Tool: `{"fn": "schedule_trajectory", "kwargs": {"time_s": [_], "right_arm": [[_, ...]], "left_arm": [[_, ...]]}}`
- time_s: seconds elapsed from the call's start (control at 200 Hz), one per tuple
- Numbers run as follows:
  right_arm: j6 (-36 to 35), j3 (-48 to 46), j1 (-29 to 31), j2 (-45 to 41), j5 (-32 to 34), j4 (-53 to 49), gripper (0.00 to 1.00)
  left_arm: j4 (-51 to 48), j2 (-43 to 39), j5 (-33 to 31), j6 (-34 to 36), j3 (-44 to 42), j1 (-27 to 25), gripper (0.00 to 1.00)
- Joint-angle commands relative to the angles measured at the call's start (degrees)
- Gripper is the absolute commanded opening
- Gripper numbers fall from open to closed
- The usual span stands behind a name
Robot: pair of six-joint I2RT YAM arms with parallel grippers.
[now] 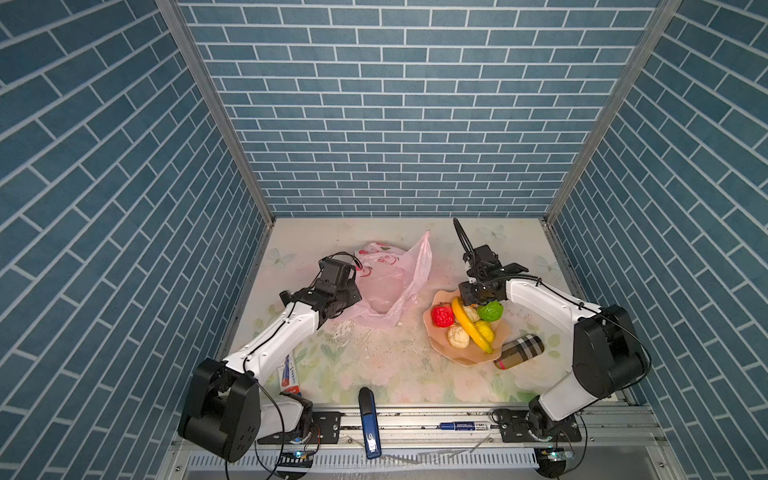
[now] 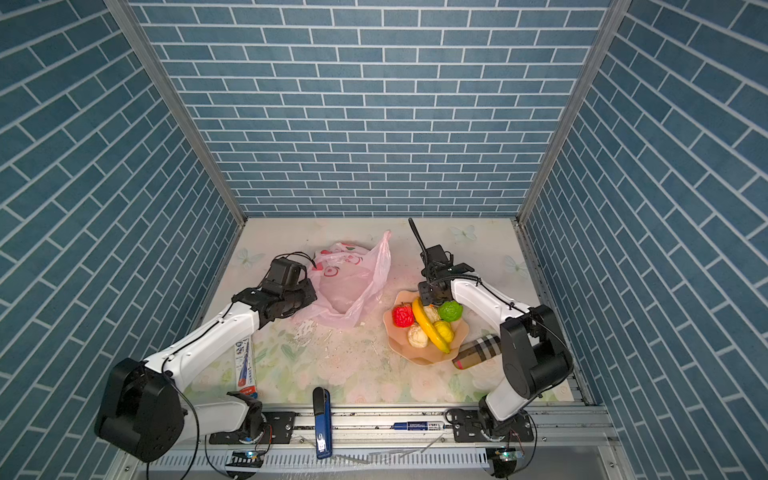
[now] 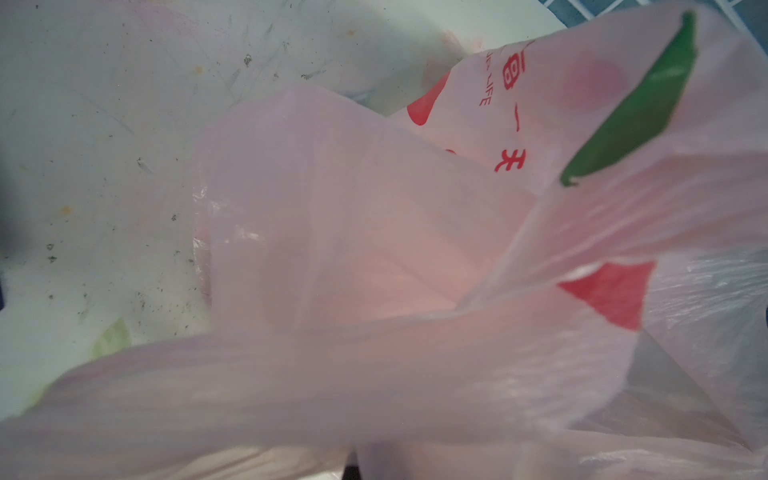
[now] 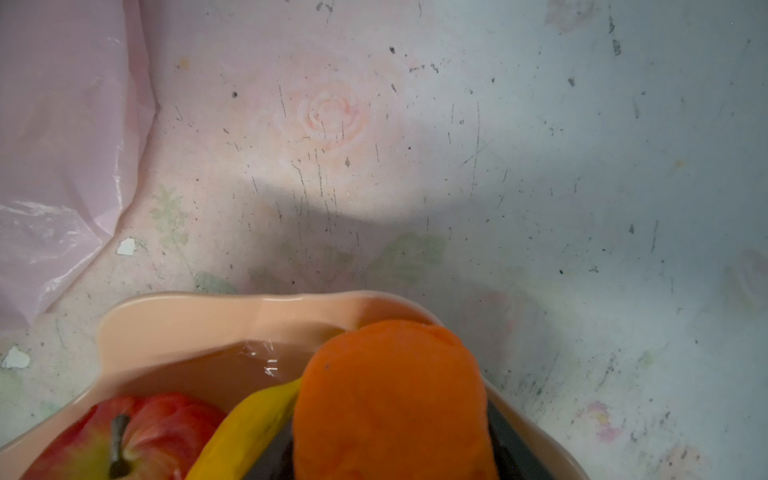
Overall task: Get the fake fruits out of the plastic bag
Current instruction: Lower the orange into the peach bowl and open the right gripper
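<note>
My left gripper (image 1: 354, 306) was clamped shut on the thin translucent pink plastic bag (image 1: 395, 282), I think to hold it steady. The knobbly orange ball (image 4: 390, 399) sat between the jaws of my right gripper (image 1: 482, 300), over the peach scalloped plate (image 4: 187, 320) beside the yellow banana (image 1: 469, 328). Couldn't tell if it was gripped. Scuffed floral tabletop (image 1: 374, 365), blue brick-pattern walls (image 1: 395, 104) all round.

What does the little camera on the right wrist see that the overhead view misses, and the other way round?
Only the right wrist view shows the orange fruit, close up over the plate; overhead, the right gripper hides it. Only a top view shows the green fruit, a cream fruit, the blue stapler and the checked case. Both show the plate, the red fruit, the banana and an edge of the plastic bag.
</note>
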Motion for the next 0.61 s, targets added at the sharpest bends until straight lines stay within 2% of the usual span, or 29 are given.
{"fn": "schedule_trajectory", "kwargs": {"time_s": [0.0,0.6], "right_arm": [[-2.2,1.8,-0.3,0.2,1.1,-2.0,0.59],[-3.0,3.4,-0.3,-2.5,0.9,-4.2,0.62]], "left_arm": [[0.5,0.3,0.2,0.3,1.0,0.3,0.0],[1.2,-0.4,0.2,-0.5,0.4,-0.9,0.0]]}}
